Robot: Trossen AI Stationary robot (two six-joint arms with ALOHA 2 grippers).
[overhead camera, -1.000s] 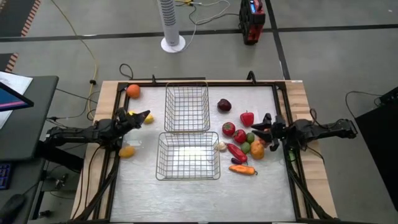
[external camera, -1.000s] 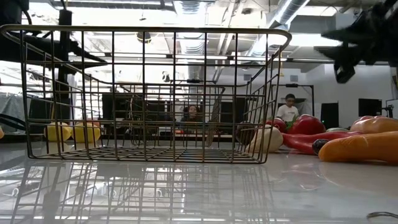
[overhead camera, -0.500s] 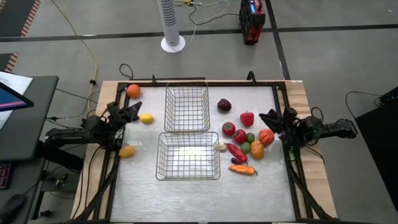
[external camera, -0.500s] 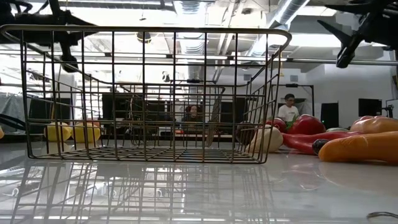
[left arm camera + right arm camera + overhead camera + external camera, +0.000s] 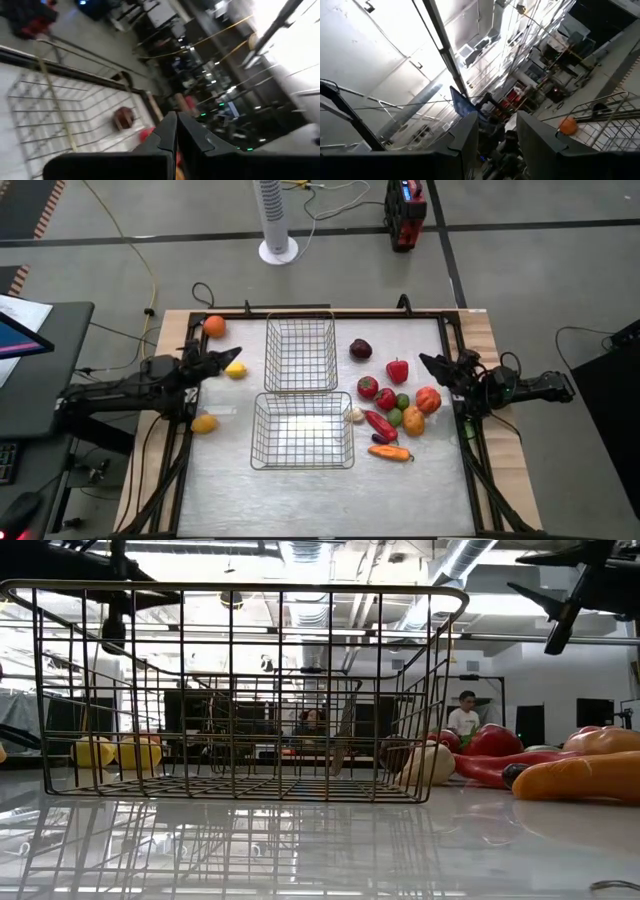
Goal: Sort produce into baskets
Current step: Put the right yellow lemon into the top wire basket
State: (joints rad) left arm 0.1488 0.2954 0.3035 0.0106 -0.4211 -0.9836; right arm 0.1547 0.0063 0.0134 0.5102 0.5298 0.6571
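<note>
Glossy table top [image 5: 320, 850] (mirror-like); thin silver wire-mesh baskets [image 5: 301, 430]; smooth shiny produce [image 5: 400, 405]

So the two silver wire-mesh baskets [image 5: 301, 354] sit mid-worktop [image 5: 230, 480], one at 12 o'clock of the other [image 5: 302, 430]. Most produce is bunched at 3 o'clock of them: the dark purple round [image 5: 361, 349] farthest back, the orange carrot [image 5: 391, 452] nearest the front. At 9 o'clock lie four orange and yellow pieces [image 5: 235, 370].
</note>
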